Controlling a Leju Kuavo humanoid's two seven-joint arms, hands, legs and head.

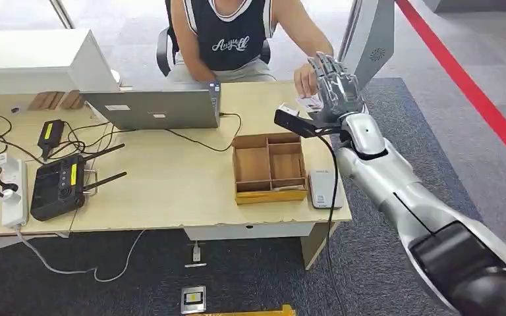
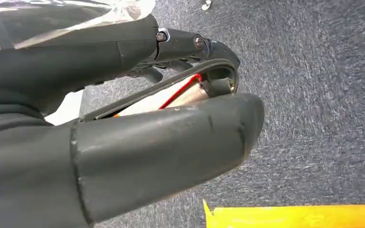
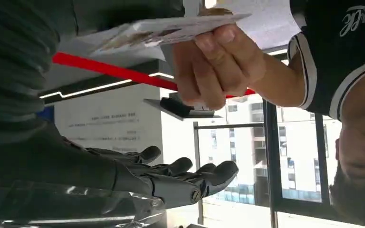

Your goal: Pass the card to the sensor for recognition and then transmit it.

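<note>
A desk (image 1: 171,197) stood before the robot, a seated person (image 1: 227,33) behind its far edge. Laptop (image 1: 151,108) sat at the desk's back middle; a compartmented tray (image 1: 268,168) lay right of centre, a small flat device (image 1: 321,189) just right of it. A controller (image 1: 58,187) and power strip (image 1: 14,191) lay at the left end among cables. The right hand (image 1: 333,85) was raised over the far right corner, beside the person's hand (image 1: 303,80), which held a card (image 3: 171,31).
</note>
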